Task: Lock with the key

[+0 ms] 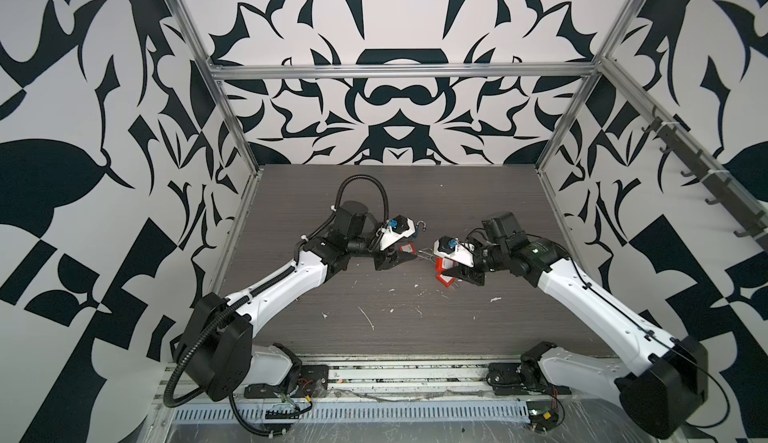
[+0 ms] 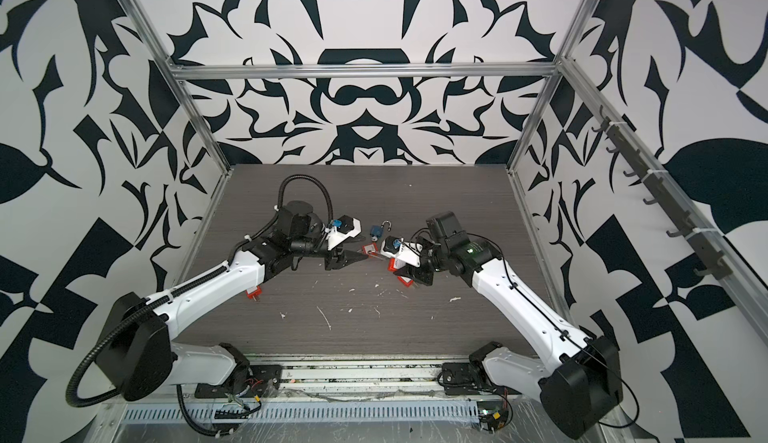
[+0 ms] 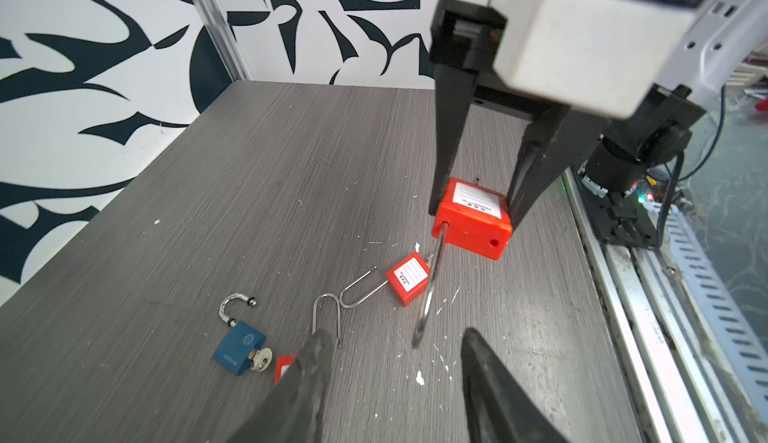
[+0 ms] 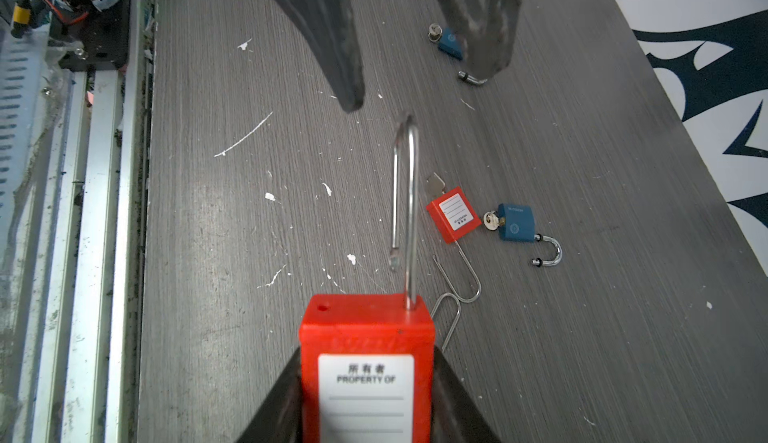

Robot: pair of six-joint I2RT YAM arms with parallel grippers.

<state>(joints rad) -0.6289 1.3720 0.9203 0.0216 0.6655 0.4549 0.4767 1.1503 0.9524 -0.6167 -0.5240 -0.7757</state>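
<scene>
Firmly, right pincer (image 3: pixel 474 211) clamping red padlock (image 4: pixel 365 333)

Both the left arm (image 1: pixel 286 279) and right arm (image 1: pixel 582 291) reach in low toward the middle, nearly tip to tip; the left gripper (image 3: pixel 395 337) is empty, jaws partly apart, while the right gripper (image 3: pixel 473 212) has its jaws pinched on the red padlock (image 4: pixel 365 328)

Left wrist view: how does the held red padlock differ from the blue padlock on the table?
The red plastic padlock is clamped in the right gripper; the blue metal padlock lies on the grey table. The red shackle is long and thin, the blue shackle short and thick. Blue holds a key; red shows none. Both stand open.
</scene>
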